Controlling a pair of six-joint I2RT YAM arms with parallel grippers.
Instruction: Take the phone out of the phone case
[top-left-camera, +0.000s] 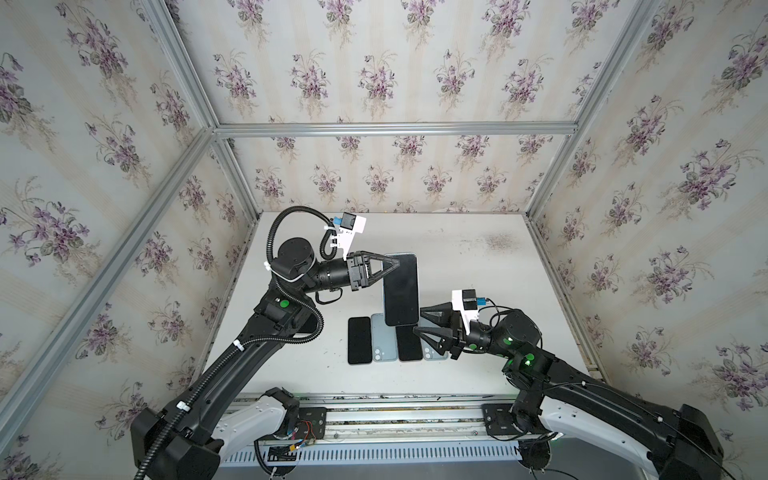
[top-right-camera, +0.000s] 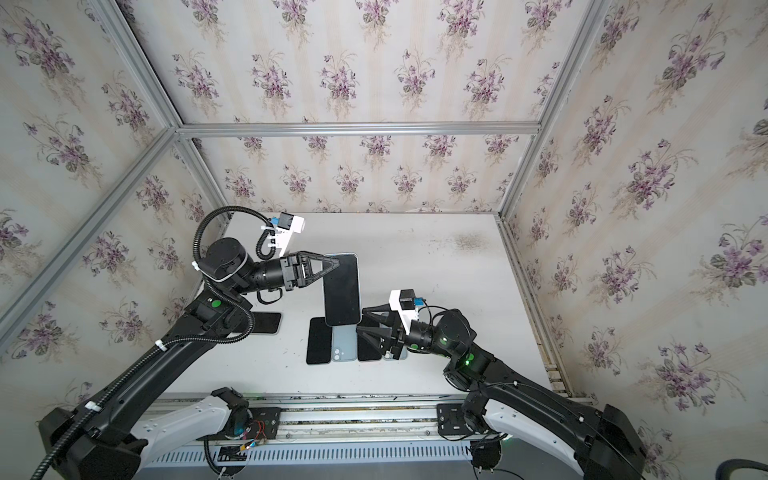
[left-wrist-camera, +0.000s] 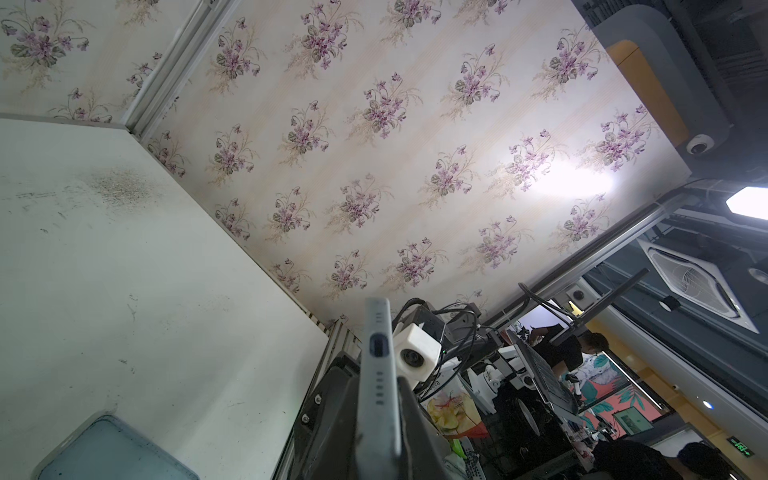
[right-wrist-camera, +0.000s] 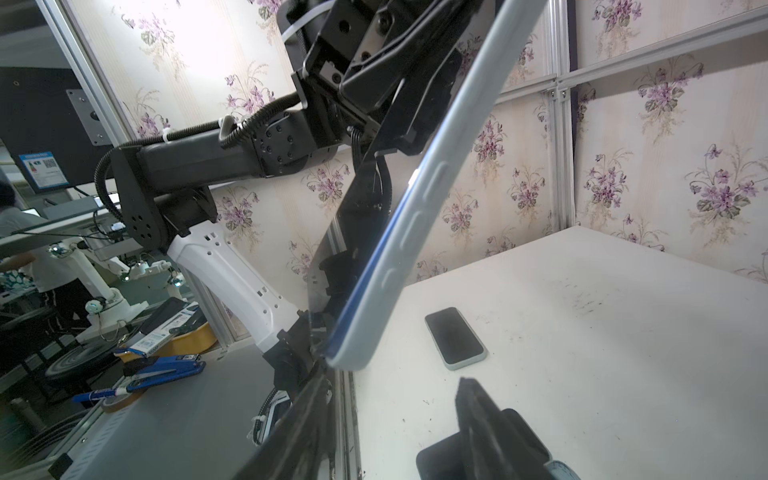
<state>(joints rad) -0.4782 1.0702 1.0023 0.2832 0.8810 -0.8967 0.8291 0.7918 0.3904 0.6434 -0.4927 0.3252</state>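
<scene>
In a top view the left gripper (top-left-camera: 395, 264) reached in from the left of the frame and pinched the upper left edge of the phone (top-left-camera: 400, 291). The phone hung raised over the table (top-left-camera: 478, 270) at the centre, its dark screen toward the camera. It sat inside its case (right-wrist-camera: 419, 216), which in the right wrist view showed as a pale shell round a thin blue rim, its top cut off by the frame. The left wrist view gave only the end edge with its port, the jaws pressed on either side and half hidden behind it. The right gripper (top-left-camera: 420, 321) sat just right of the phone's lower end, jaws spread with nothing between them; whether a fingertip touched the case could not be told. Below the phone lay a row (top-left-camera: 359, 340) of four flat pieces, two black and two pale blue. Some of their far ends were covered; dark screens showed the black ones to be phones, but whether the pale blue ones were phones or cases could not be told. Another dark phone (top-right-camera: 266, 322) lay mostly hidden under the left arm (top-right-camera: 199, 332).
</scene>
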